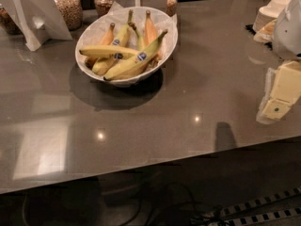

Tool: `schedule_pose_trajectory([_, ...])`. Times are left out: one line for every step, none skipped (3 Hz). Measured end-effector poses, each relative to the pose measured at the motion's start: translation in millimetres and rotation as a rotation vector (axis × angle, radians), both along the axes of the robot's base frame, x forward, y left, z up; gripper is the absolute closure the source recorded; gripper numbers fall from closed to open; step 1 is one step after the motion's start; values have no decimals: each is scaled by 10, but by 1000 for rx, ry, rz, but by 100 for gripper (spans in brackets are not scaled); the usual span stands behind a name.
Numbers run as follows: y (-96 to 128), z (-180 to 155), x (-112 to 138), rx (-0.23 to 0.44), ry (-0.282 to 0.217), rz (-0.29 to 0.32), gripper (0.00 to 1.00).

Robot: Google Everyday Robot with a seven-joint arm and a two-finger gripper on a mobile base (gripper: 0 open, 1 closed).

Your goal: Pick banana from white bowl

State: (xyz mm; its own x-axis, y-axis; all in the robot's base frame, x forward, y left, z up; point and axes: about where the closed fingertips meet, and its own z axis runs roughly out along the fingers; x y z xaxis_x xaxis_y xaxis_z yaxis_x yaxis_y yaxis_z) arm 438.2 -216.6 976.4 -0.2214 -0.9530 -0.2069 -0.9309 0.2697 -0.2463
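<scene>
A wide, shallow white bowl (95, 28) with a crinkled wall sits at the back left of the grey table. It holds several yellow bananas (134, 61) with blue stickers, stems pointing to the back. One banana (104, 51) lies across the others. My gripper (276, 106), cream and white, hangs at the right edge of the view above the table. It is well to the right of the bowl, nearer the front, and touches nothing.
Glass jars (69, 6) of snacks stand behind the bowl. White folded sign cards (35, 13) stand at the back left. Stacked small white bowls (273, 11) sit at the back right. The table's front edge (141, 166) runs across the lower view, with cables (174, 201) on the floor below.
</scene>
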Motion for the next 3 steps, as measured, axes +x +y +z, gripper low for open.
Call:
schedule_pose_trajectory([1,0,1,0,0,0,0])
schedule_pose_trajectory([101,53,72,24,-39,30,0])
schedule_pose_trajectory([343,128,271,55,-98,120,0])
